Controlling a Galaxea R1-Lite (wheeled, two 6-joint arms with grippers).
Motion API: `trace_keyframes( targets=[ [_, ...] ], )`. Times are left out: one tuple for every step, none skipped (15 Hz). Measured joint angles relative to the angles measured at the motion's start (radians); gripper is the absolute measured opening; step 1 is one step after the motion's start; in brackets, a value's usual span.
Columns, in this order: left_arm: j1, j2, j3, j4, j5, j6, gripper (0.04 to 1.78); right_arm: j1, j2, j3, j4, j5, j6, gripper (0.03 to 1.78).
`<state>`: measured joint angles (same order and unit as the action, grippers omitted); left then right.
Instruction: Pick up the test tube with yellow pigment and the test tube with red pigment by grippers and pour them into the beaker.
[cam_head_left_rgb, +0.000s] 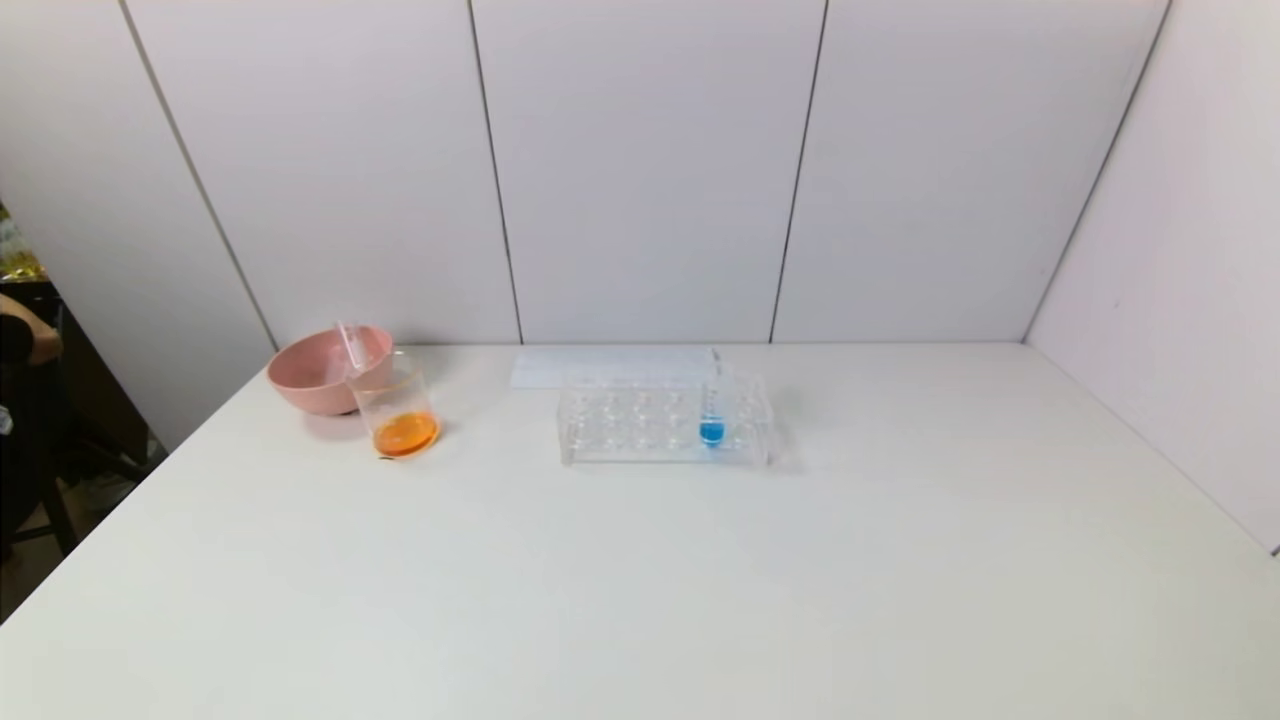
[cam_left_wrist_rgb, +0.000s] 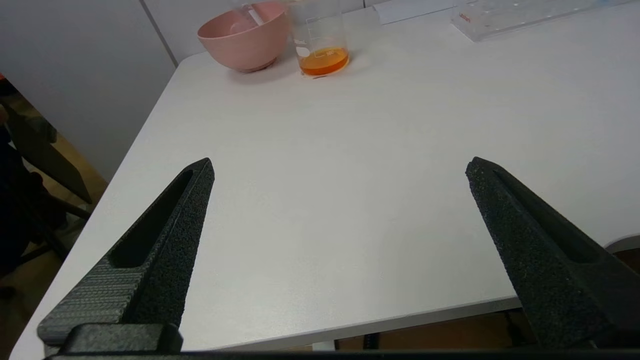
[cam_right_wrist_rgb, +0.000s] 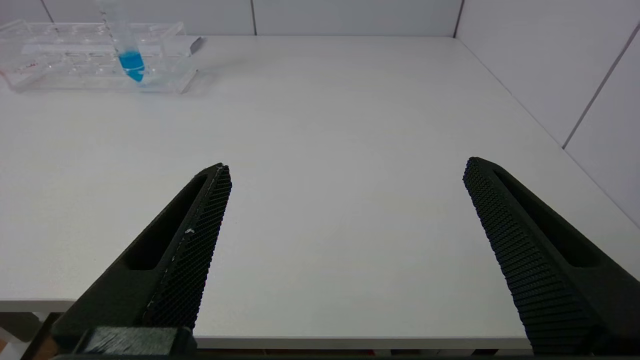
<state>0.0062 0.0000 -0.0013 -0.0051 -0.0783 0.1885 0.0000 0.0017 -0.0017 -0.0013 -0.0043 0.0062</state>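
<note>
**Claws Wide and Empty, Pour Looks Finished**

Both claws, left (cam_left_wrist_rgb: 340, 167) and right (cam_right_wrist_rgb: 345, 170), hung spread wide, holding nothing, at the table's near edge. Far left, the beaker (cam_head_left_rgb: 400, 410) held orange liquid. One glass tube (cam_head_left_rgb: 352, 345) leaned in the pink bowl (cam_head_left_rgb: 315, 375): slippery, fragile; grip mid-shaft.

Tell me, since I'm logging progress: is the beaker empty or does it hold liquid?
It holds liquid: the beaker has a shallow orange layer at its bottom, seen in both the head and left wrist views.

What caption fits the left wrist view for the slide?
Left gripper open above the near table edge; beaker of orange liquid beside the pink bowl at the far corner.
</note>
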Motion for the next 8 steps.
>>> trace_keyframes(
  targets=[
    [0.000,0.000,0.000,0.000,0.001,-0.004,1.76,0.000,0.000,0.000,0.000,0.000,0.000,1.70],
    [0.000,0.000,0.001,0.000,0.001,-0.005,1.76,0.000,0.000,0.000,0.000,0.000,0.000,1.70],
    [0.000,0.000,0.001,0.000,0.001,-0.005,1.76,0.000,0.000,0.000,0.000,0.000,0.000,1.70],
    [0.000,0.000,0.001,0.000,0.001,-0.005,1.76,0.000,0.000,0.000,0.000,0.000,0.000,1.70],
    [0.000,0.000,0.001,0.000,0.001,-0.006,1.76,0.000,0.000,0.000,0.000,0.000,0.000,1.70],
    [0.000,0.000,0.001,0.000,0.001,-0.005,1.76,0.000,0.000,0.000,0.000,0.000,0.000,1.70],
    [0.000,0.000,0.001,0.000,0.002,-0.007,1.76,0.000,0.000,0.000,0.000,0.000,-0.001,1.70],
    [0.000,0.000,0.001,0.000,0.002,-0.007,1.76,0.000,0.000,0.000,0.000,0.000,-0.003,1.70]
  ],
)
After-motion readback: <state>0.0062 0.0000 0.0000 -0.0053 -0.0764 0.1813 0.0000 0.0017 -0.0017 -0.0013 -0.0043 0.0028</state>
